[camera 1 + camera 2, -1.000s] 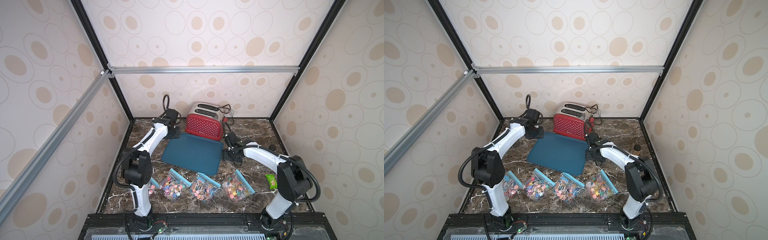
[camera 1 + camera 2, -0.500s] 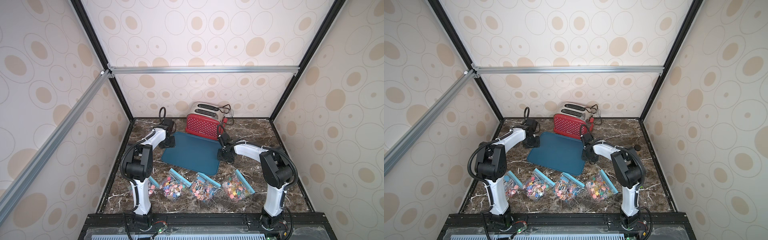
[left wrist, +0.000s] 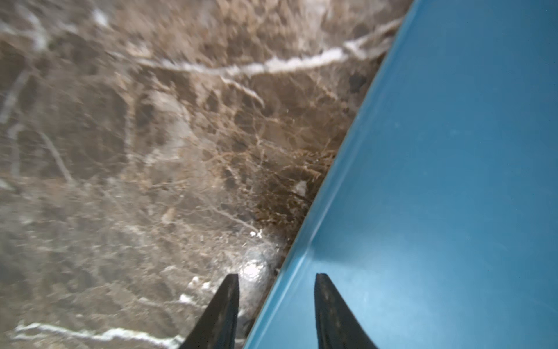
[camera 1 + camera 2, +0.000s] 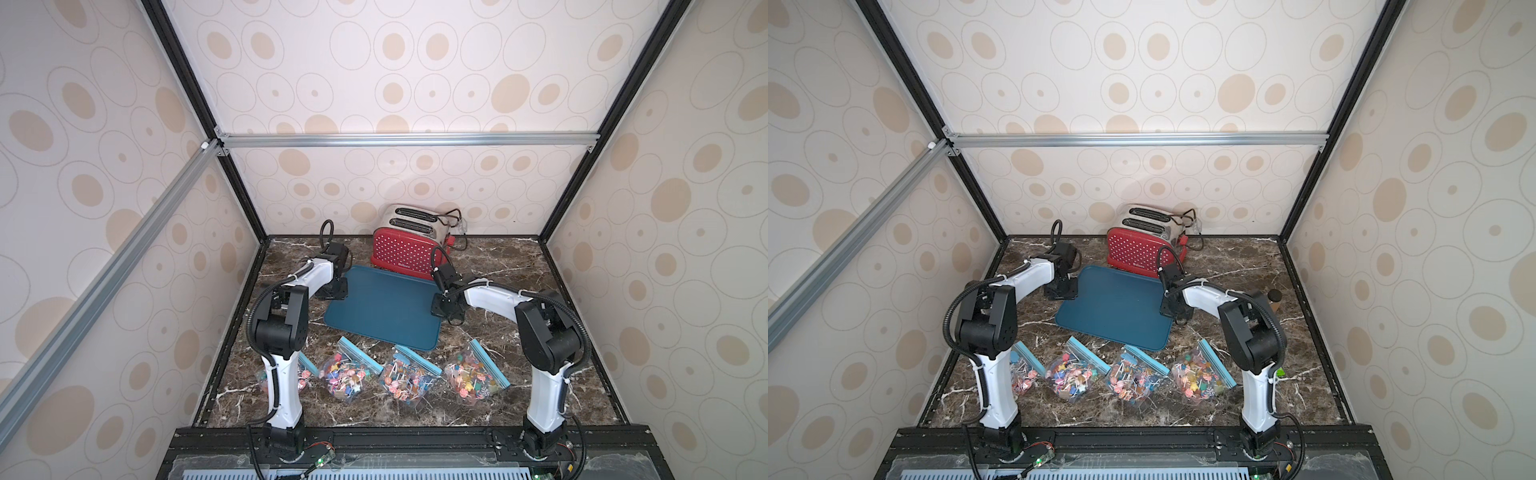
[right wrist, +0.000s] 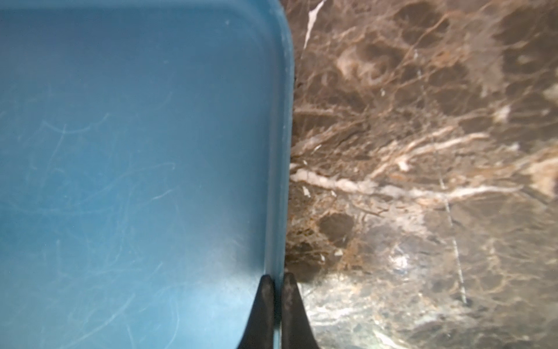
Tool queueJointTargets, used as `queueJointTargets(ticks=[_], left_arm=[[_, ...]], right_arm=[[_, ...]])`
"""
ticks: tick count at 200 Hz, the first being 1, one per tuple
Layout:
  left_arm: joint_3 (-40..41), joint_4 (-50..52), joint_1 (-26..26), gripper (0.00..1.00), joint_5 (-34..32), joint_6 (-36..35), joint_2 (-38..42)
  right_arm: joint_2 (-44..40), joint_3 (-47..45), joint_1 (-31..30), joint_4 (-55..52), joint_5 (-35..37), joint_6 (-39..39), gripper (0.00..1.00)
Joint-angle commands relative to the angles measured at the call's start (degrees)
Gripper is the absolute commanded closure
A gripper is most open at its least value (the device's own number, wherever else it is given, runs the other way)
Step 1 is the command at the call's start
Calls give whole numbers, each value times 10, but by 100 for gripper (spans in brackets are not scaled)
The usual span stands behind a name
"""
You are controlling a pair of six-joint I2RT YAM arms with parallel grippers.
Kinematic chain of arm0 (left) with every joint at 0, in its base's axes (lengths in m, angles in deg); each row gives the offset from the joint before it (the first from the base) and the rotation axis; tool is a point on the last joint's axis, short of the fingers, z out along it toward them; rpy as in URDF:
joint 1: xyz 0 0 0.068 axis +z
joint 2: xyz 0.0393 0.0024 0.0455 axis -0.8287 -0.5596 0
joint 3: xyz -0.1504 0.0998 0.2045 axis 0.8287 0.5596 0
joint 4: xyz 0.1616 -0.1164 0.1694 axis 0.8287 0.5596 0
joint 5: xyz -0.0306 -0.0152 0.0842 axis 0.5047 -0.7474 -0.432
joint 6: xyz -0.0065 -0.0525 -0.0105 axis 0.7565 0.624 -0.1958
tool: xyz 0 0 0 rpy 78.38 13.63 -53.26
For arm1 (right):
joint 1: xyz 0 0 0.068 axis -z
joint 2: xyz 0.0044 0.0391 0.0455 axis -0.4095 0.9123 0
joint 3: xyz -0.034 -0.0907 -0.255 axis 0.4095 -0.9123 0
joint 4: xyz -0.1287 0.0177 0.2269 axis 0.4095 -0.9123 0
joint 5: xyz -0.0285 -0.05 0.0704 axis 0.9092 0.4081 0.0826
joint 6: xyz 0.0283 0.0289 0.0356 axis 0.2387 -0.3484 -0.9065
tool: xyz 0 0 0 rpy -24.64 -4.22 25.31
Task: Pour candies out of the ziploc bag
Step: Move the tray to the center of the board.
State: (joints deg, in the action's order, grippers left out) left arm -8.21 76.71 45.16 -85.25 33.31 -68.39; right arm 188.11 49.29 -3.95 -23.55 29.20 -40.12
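Observation:
Several clear ziploc bags [image 4: 409, 376] with blue zip strips lie in a row at the table's front, full of coloured candies [image 4: 1071, 376] on white sticks; the leftmost bag [image 4: 305, 374] is partly hidden behind my left arm. Behind them lies a blue tray [image 4: 382, 311], with nothing on it. My left gripper [image 4: 332, 291] [image 3: 277, 275] is open, with one finger on each side of the tray's [image 3: 437, 181] left rim. My right gripper [image 4: 444, 309] [image 5: 278, 276] is shut on the tray's [image 5: 136, 151] right rim.
A red dotted toaster [image 4: 405, 249] with its cord stands at the back, just behind the tray. At the right edge of the marble table, behind my right arm, are a small dark-capped thing [image 4: 1274, 297] and a green thing [image 4: 1281, 372]. Patterned walls close in three sides.
Both grippers came down to the tray's edges, the left from the back, the right from the right. The right jaws closed on the rim; the left jaws narrowed a little.

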Motion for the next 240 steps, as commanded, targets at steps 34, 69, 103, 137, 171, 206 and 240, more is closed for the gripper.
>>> queueJointTargets(ticks=[34, 69, 103, 137, 171, 206, 240], left_arm=[[14, -11, 3, 71, 42, -18, -28], [42, -36, 3, 87, 102, -15, -26], [68, -64, -8, 98, 148, -14, -30], [67, -64, -40, 100, 154, -19, -45], [69, -66, -62, 100, 162, -13, -45], [75, -68, -75, 100, 176, -12, -44], [86, -70, -82, 100, 191, -11, -41]], right_arm=[[49, 12, 26, -45, 49, 26, 100], [58, 30, 53, -54, 52, 50, 100], [58, 43, 84, -66, 68, 72, 100], [65, 57, 107, -68, 78, 100, 100], [77, 70, 118, -76, 95, 120, 100], [90, 90, 160, -76, 99, 138, 100], [107, 119, 176, -83, 104, 164, 100]])
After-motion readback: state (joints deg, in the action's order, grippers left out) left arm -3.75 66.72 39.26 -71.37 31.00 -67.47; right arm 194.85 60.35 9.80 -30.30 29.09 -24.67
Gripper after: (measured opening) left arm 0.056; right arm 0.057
